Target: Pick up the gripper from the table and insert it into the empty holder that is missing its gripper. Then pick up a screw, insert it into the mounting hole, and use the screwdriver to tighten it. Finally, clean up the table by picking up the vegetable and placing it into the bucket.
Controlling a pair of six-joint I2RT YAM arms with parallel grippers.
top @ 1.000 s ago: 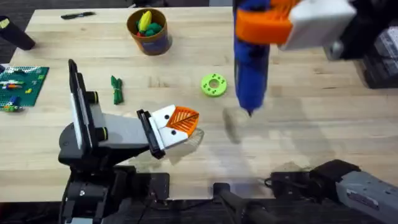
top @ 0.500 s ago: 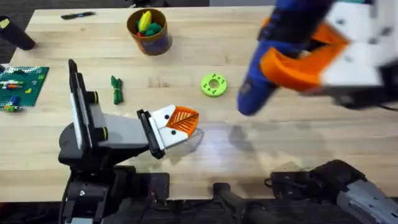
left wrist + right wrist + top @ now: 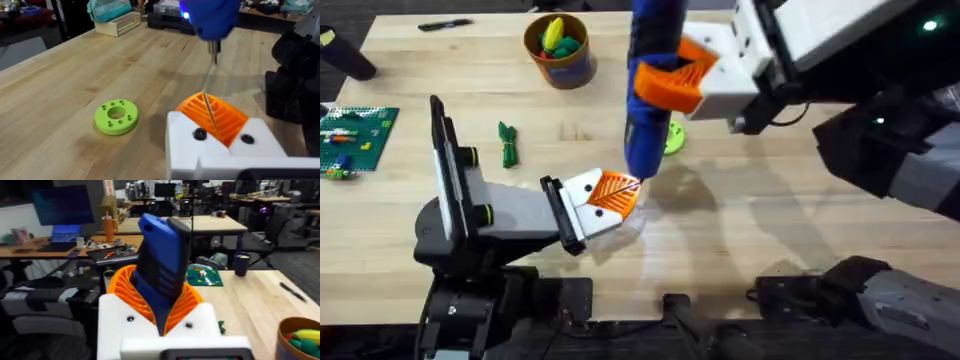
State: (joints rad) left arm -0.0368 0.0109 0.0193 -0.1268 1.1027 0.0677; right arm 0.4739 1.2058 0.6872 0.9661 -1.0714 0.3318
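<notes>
Bare table (image 3: 790, 240) at centre right; the screwdriver (image 3: 648, 90) and green disc (image 3: 672, 138) crowd the middle.

From my station I count one blue screwdriver (image 3: 648, 85), one brown-orange bucket (image 3: 558, 50) with several toys inside, one dark green vegetable (image 3: 507, 143) on the wood, one lime-green disc (image 3: 671, 139), one green brick board (image 3: 355, 138), and two grippers, the left (image 3: 610, 198) and the right (image 3: 685, 72).
</notes>
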